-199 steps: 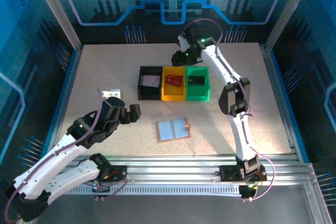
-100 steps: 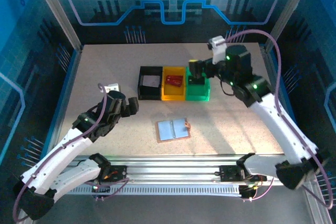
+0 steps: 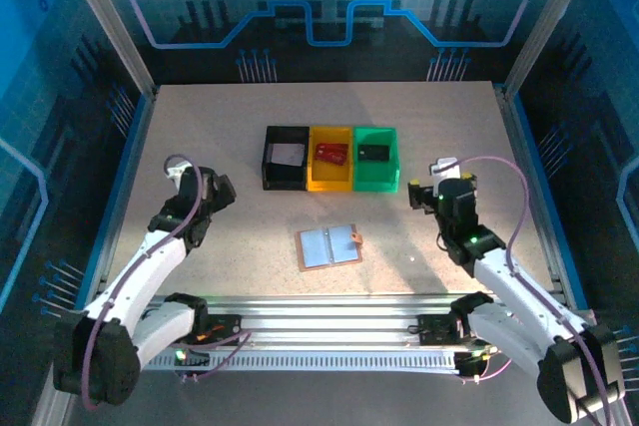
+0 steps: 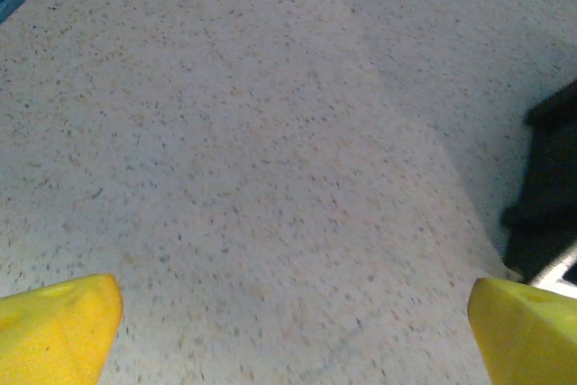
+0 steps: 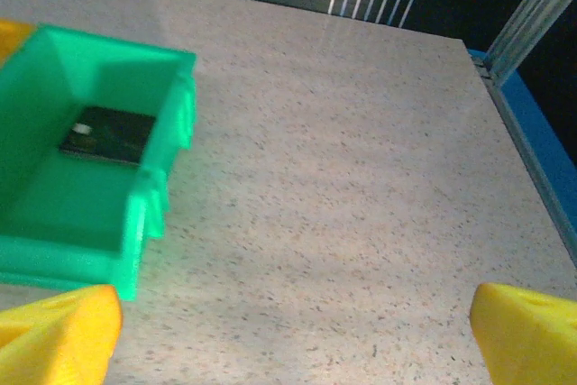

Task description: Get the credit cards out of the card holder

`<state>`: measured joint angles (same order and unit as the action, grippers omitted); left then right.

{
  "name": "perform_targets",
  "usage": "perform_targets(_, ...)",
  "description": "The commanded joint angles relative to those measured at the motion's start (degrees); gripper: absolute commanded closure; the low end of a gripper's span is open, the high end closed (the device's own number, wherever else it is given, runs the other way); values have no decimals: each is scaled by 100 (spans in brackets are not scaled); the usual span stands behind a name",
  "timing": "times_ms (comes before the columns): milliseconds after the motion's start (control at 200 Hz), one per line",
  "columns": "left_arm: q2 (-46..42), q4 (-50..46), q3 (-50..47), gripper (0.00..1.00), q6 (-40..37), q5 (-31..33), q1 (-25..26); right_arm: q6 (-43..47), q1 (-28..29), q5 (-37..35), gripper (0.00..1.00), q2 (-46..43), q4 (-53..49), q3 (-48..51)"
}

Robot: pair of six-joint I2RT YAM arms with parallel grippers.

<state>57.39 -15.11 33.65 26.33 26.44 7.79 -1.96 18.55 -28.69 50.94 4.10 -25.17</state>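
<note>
With left claw and right claw gaping empty, a low right-arm swing could tip the green bin.

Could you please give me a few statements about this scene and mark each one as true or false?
1. The green bin holds a black card. True.
2. The red card lies in the green bin. False: it lies in the yellow bin.
3. The card holder lies open on the table, nearer the arms than the bins. True.
4. The right gripper is holding a card. False: its jaws stand wide open with nothing between them.
5. The black bin holds a whitish card, and the left gripper is open over bare table. True.
</note>
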Motion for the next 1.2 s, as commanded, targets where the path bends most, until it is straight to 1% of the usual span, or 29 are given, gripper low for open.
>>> perform_targets(0,288,1879,-437,1,-641,-207,-170,420,-265,-269,0,462,1823,222)
perform_targets(15,360,2063,-486,1,-741,-258,-188,372,-298,-302,0,590,1922,227)
perform_targets(40,505,1960,-379,1,-770,-390,-261,303,-357,-335,0,774,2084,261)
perform_targets(85,792,2151,-250,1,-912,-485,-298,128,-402,-376,0,1038,2393,339)
perform_targets(140,1025,2555,-203,1,-1261,-754,-313,195,-482,-108,0,1339,3107,540)
perform_targets(180,1100,2912,-279,1,-1455,-846,-312,256,-516,-103,0,1630,3637,647)
perform_targets(235,1202,3545,-525,1,-1638,-749,-313,247,-613,-76,0,2072,4302,758)
perform_targets(295,1427,4075,-815,1,-1734,-595,-339,228,-654,-207,0,2434,4514,711)
perform_targets(370,1730,4956,-1169,1,-1780,-480,-365,347,-711,64,0,2846,5072,788)
perform_targets(405,1769,5042,-1168,1,-1741,-492,-373,350,-724,79,0,3079,5295,810)
perform_targets(455,1944,5298,-1129,1,-2019,-620,-395,437,-755,147,0,3408,5818,842)
perform_targets(475,1995,5259,-1073,1,-2082,-616,-393,463,-750,239,0,3418,5741,795)
perform_targets(505,2054,5263,-1027,1,-2166,-694,-417,438,-784,455,0,3380,5370,680)
perform_targets(545,2182,5590,-1051,1,-2383,-824,-436,367,-921,666,0,3423,5176,561)
perform_targets(605,2496,6300,-1240,1,-2483,-994,-495,173,-1177,1348,0,3511,4899,501)
perform_targets(645,2748,6669,-1317,1,-2439,-865,-498,202,-1211,1206,0,3832,5440,536)
perform_targets(660,2836,6790,-1329,1,-2439,-908,-511,200,-1205,1170,0,3855,5572,548)
perform_targets(685,2991,6847,-1326,1,-2439,-938,-509,148,-1221,1220,0,3737,5296,487)
perform_targets(720,3243,7183,-1282,1,-2576,-962,-507,57,-1247,1212,0,3681,4784,321)
perform_targets(775,3080,6689,-1206,1,-2428,-1067,-555,69,-1314,1291,0,3761,5023,365)
perform_targets(825,3184,7017,-1271,1,-2437,-1128,-609,13,-1336,1330,0,3716,4859,345)
perform_targets(875,3113,6815,-1240,1,-2397,-1140,-612,41,-1337,1322,0,3742,4991,379)
perform_targets(925,3167,6969,-1264,1,-2429,-1132,-612,19,-1345,1322,0,3734,4969,378)
perform_targets(1196,3139,6944,-1273,1,-2439,-1123,-603,74,-1319,1326,0,3739,4969,368)
